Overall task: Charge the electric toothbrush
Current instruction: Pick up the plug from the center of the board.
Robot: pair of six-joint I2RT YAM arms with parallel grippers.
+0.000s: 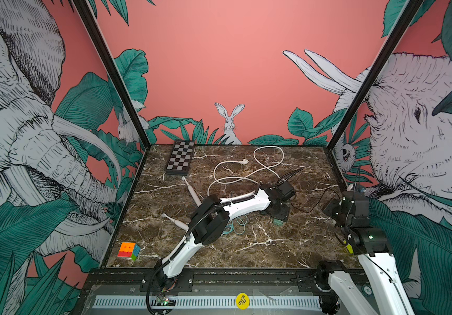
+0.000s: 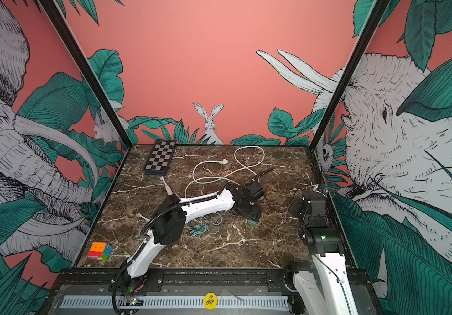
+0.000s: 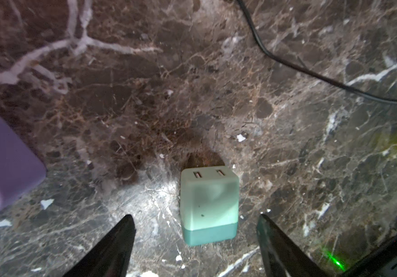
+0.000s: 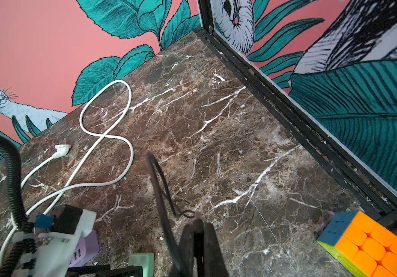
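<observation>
Marble table [image 1: 274, 245], left gripper [image 3: 195, 215] spread wide astride a mint charger cube [image 3: 209, 201], not touching it, right gripper [image 4: 198, 230] pinched closed on a thin black cable, toothbrush [image 1: 192, 191] and second toothbrush [image 1: 177, 222] lying flat, handles hidden under the left arm, white cable [image 1: 246, 178] looped behind.

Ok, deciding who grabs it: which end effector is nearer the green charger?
Left. The left end effector is open, fingertips either side of the charger without touching; the right end effector is shut, off to one side, apart from it.
</observation>
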